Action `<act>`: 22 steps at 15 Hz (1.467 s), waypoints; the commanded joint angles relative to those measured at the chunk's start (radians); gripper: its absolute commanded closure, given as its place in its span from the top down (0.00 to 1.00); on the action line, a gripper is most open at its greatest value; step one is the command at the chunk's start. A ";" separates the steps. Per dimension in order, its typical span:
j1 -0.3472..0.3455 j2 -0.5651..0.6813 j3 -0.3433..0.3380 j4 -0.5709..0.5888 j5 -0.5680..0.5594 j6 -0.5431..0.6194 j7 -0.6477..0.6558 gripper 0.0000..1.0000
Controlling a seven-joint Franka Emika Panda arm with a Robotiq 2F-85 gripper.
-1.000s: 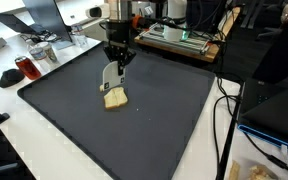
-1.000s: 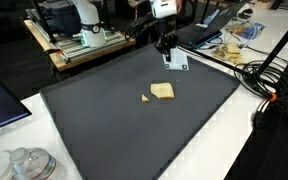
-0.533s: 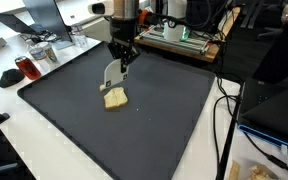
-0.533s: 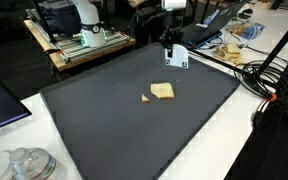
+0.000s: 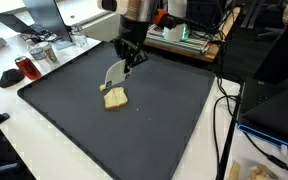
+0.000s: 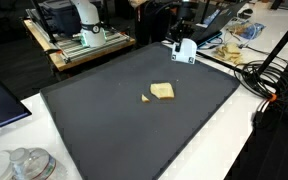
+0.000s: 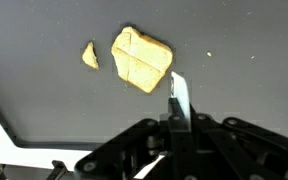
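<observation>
The gripper (image 5: 130,57) has its jaws clamped together on the top end of a white blade (image 5: 115,75), which hangs tilted down below them. In the wrist view the blade (image 7: 178,95) sticks out from between the fingers, its tip just beside the bread (image 7: 141,60) in the picture. In both exterior views it is lifted clear of the bread. The bread (image 6: 162,91) lies flat on the dark mat (image 6: 104,125), with a small broken-off piece (image 6: 146,98) just beside it, on the side away from the blade (image 6: 185,52).

The grip looks like the weak spot. Only one end of the thin blade is pinched, so a quick swing could make it twist or slip in the jaws and drop onto the mat near the bread. The arm is also above the mat, close to the bread, and a wide sweep there could knock the blade against it.

Compared with a second ago, the gripper has risen away from the bread, carrying the blade with it. The jaws remain clamped, and the bread and its small piece lie where they did.
</observation>
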 commanded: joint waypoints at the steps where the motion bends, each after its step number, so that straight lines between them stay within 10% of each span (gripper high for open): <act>1: 0.042 0.094 -0.003 0.136 -0.076 -0.127 0.149 0.01; 11: 0.061 0.332 -0.007 0.464 -0.053 -0.399 0.168 0.01; 22: -0.100 0.456 0.051 0.718 0.131 -0.365 -0.411 0.01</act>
